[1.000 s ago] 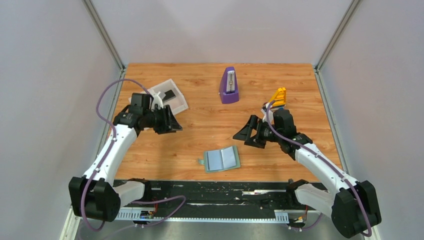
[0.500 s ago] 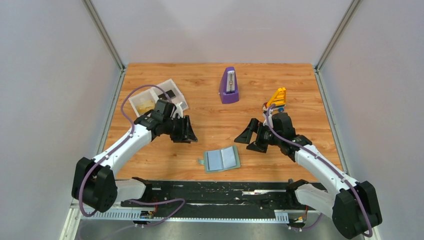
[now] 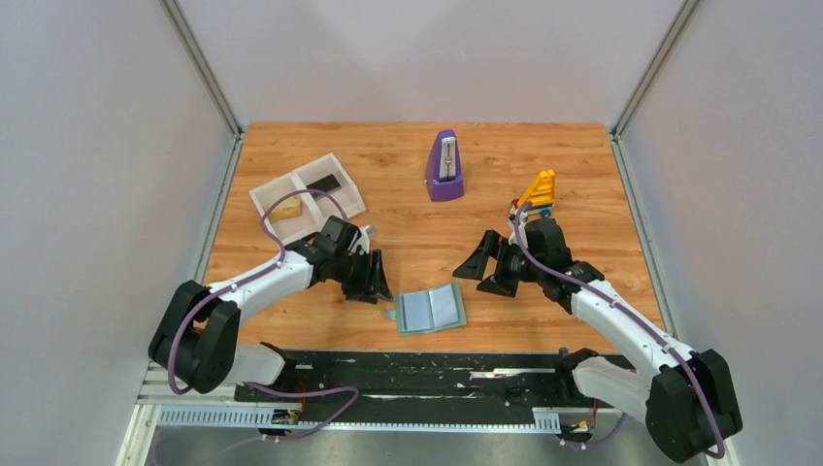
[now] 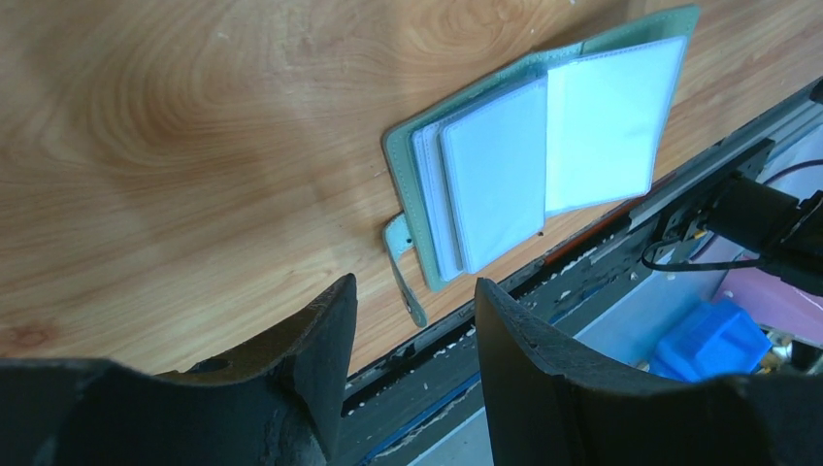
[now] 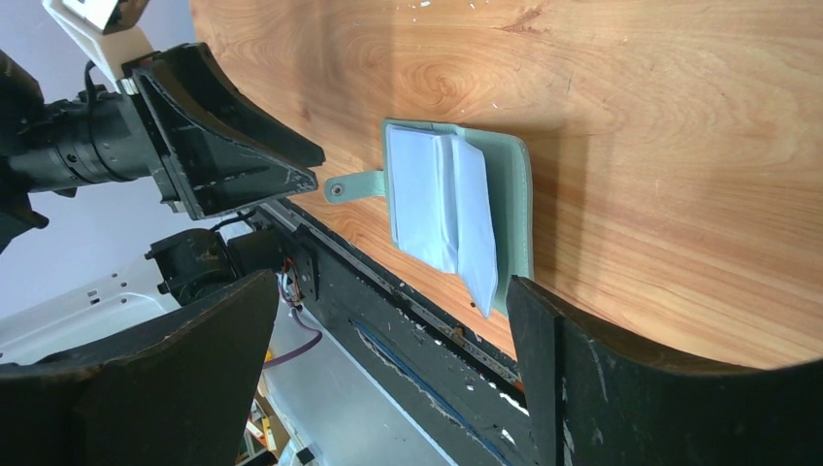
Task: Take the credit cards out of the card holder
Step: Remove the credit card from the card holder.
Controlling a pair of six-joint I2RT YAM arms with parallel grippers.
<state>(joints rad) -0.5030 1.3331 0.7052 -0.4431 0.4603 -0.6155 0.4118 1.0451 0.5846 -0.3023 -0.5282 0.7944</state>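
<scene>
The pale teal card holder lies open on the wood table near its front edge, its pale pockets facing up. It also shows in the left wrist view, with its strap tab, and in the right wrist view. A yellowish-gold card and a dark card lie in the white tray at the back left. My left gripper is open and empty, just left of the holder by the strap tab. My right gripper is open and empty, right of the holder.
A purple metronome stands at the back centre. A yellow toy sits behind the right arm. A black rail runs along the table's near edge, close to the holder.
My left arm has swung from beside the white tray, right and toward the front, to the holder's left edge. The right arm has hardly moved. The holder has not moved.
</scene>
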